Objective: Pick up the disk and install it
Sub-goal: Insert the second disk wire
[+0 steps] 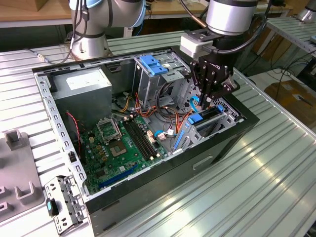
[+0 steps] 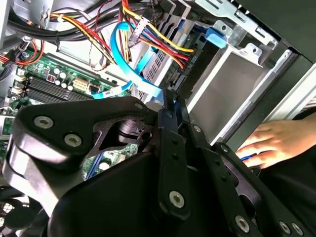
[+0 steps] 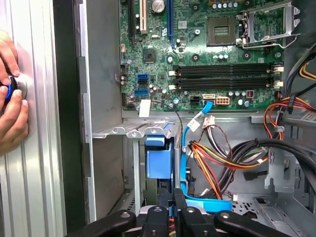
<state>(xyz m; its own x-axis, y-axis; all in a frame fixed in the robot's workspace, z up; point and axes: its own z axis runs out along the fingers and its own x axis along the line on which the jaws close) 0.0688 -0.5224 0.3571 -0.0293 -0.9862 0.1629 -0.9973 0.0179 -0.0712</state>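
Jaws: clenched, the two tips drawn together with the blue flat cable apparently held between them.
Gripper (image 1: pixel 206 104): black, pointing down into the open computer case (image 1: pixel 232 140), above the drive bay at the case corner on the exterior view's right; seen also in both wrist views (image 2: pixel 174 101) (image 3: pixel 173 202).
The disk (image 1: pixel 196 119): standing on edge in that drive bay, directly beneath the tips, its blue plastic (image 3: pixel 159 160) facing the gripper in the first wrist view. Whether the tips touch it cannot be told. Label not visible.
Blue flat cable (image 3: pixel 185 163): runs just beside the disk, from the motherboard to the gripper's tips.
Wire bundle (image 3: pixel 222 158): red, orange, yellow and black, next to the blue cable.
Motherboard (image 1: pixel 118 143): green, flat on the case floor, with an empty processor socket (image 3: pixel 224 32).
Grey cage with blue top (image 1: pixel 158 66): at the rear of the case, near the gripper.
Power-supply box (image 1: pixel 81 91): grey, white sticker, in the corner on the exterior view's left.
Person's hand (image 3: pixel 12 113): outside the case wall, on the ribbed metal table (image 1: pixel 266 177), fingers around a small round blue item (image 3: pixel 7 91).
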